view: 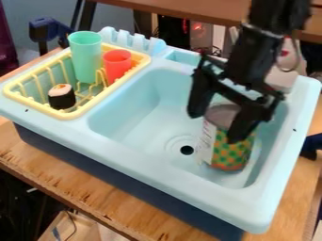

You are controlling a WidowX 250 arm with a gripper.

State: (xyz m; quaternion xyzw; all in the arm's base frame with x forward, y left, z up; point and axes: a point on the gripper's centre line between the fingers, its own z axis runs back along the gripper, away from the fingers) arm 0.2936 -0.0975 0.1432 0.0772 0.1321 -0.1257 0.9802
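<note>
One can (pixel 231 153) stands in the sink (pixel 135 110), your gripper (pixel 217 127) spread wide by its top; approach looks nearly done, grasp not yet made.

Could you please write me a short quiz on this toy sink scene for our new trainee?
1. True or false: the toy sushi piece lies inside the yellow rack.

2. Fill in the colour: the shorter cup in the rack is ____.

3. Which of these is nearest to the gripper?
a) the toy sushi piece
b) the shorter cup
c) the patterned can in the sink basin

Key: 1 true; 2 red; 3 c
</note>
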